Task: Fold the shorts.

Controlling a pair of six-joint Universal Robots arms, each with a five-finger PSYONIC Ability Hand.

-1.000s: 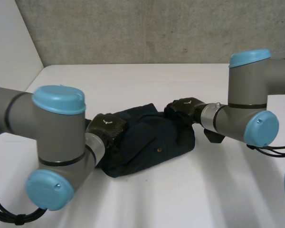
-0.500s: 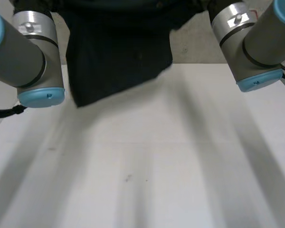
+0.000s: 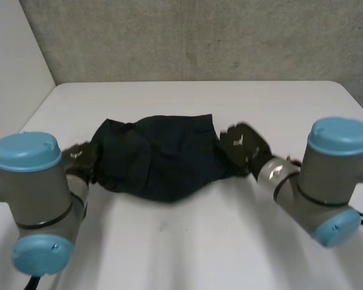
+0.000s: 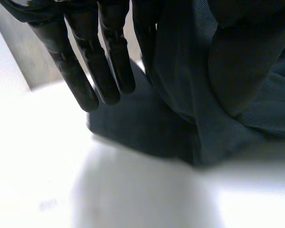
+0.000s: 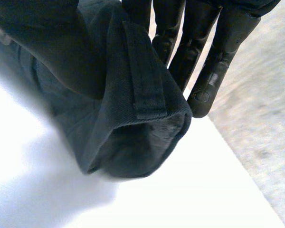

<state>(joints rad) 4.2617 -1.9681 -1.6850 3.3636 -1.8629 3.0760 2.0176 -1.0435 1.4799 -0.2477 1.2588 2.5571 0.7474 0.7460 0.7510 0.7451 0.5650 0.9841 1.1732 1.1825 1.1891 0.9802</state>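
Observation:
The dark navy shorts (image 3: 160, 157) hang spread between my hands, just over the middle of the white table (image 3: 199, 241). My left hand (image 3: 81, 158) is at their left edge. In the left wrist view a raised fold of the shorts (image 4: 190, 95) runs between the thumb and the straight fingers (image 4: 80, 71), which pinch it. My right hand (image 3: 242, 142) is at the right edge. Its thumb presses the waistband of the shorts (image 5: 133, 109), with a belt loop, against the fingers (image 5: 213, 61).
A grey concrete wall (image 3: 199, 36) stands behind the table's far edge. Bare tabletop stretches in front of the shorts, between my two arms, and beyond them up to the wall.
Half a second ago both hands held the shorts high in the air. They have come down, and the shorts are still swinging down just over the table, stretched wider than one second ago.

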